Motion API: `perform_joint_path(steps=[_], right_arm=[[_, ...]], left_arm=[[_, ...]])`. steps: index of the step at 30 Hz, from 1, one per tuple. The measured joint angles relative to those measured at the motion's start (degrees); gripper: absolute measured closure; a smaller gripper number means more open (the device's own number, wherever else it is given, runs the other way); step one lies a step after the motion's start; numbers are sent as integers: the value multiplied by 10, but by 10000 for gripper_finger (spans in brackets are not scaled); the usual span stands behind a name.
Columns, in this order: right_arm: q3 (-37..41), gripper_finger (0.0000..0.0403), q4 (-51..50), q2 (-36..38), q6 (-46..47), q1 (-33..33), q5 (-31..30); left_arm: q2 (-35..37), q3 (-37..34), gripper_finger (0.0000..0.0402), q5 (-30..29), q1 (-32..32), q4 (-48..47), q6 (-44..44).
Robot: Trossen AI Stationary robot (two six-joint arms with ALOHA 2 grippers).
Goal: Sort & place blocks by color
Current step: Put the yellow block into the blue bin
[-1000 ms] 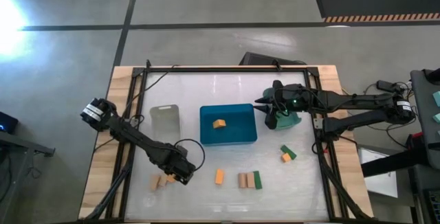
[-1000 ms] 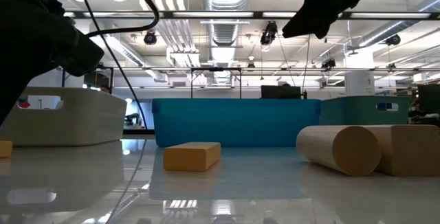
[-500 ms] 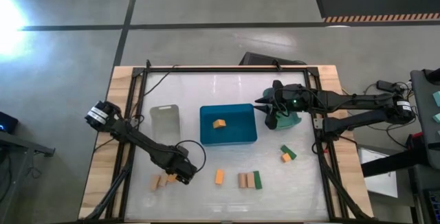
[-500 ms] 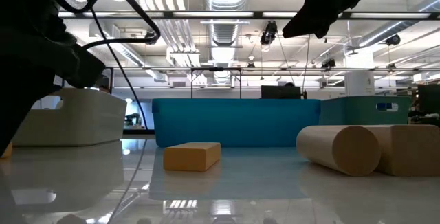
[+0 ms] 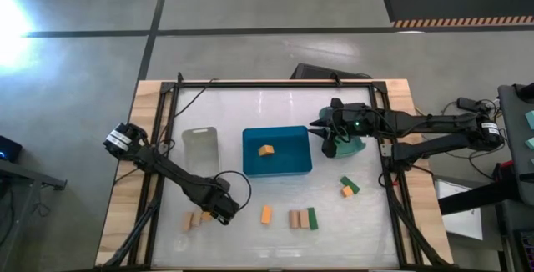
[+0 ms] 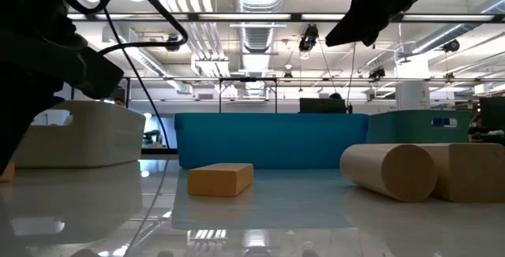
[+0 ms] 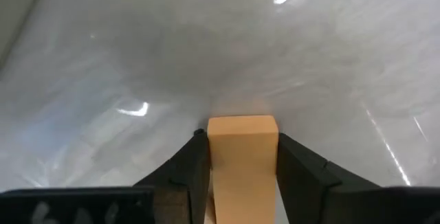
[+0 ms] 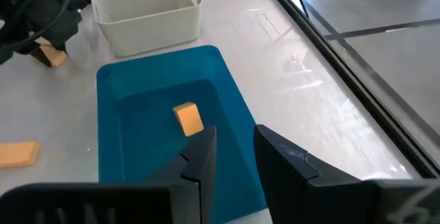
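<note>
We cannot clearly see what the left gripper (image 5: 219,213) holds from above, since the gripper mostly covers it; the left wrist view settles the matter, where its two dark fingers (image 7: 189,172) press both sides of an orange block (image 7: 241,157) just above the white table (image 7: 137,45). The low view hides much: the left arm fills its near corner as a dark mass, and the tan cylinder and the tan block beside it run into each other so that the farther one is cut off at the edge. The right gripper (image 5: 329,147) hangs over the gap between the blue bin (image 5: 252,168) and the teal bin (image 5: 352,146), most of which lies under that arm; in the right wrist view its fingers (image 8: 199,157) stand slightly apart with nothing between them.

Counting from the high view, we find four orange blocks: the one gripped, one inside the blue bin (image 5: 266,150), one loose on the table in front of that bin (image 5: 266,214), and one touching a green block on the right (image 5: 346,192); two green blocks, that one (image 5: 350,184) and another standing against the middle tan block; one tan cylinder and one tan block in the middle (image 5: 295,219), and two tan pieces (image 5: 191,220) just beside the left gripper; the off-white bin (image 5: 200,148) looks to hold nothing we can make out.
</note>
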State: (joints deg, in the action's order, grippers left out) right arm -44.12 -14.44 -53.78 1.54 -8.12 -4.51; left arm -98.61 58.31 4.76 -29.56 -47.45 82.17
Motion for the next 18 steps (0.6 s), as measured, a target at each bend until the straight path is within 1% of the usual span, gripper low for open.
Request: perform_joint_path(steps=[2,4,6,9,11,12,14,16,18], right_arm=[[7,318,4,0,-1,0,4],[20,321,18,0,-1,0,5],[36,324,47,0,-6,0,23],[69,328,129,-1,-22,0,85],[94,328,227,-11,-19,0,139],[106,326,276,-18,-14,0,164],[126,317,370,-39,-8,6,194],[134,303,435,-60,-7,12,198],[133,286,491,-87,-9,22,199]], left_arm=[[10,6,286,-32,0,-1,-16],[28,17,286,-76,0,3,-48],[48,27,286,-134,0,12,-115],[82,34,286,-246,0,80,-260],[106,31,286,-315,4,168,-387],[116,27,286,-338,7,215,-454],[134,12,286,-351,18,311,-579],[149,-6,286,-351,30,407,-688],[164,-26,286,-352,41,483,-778]])
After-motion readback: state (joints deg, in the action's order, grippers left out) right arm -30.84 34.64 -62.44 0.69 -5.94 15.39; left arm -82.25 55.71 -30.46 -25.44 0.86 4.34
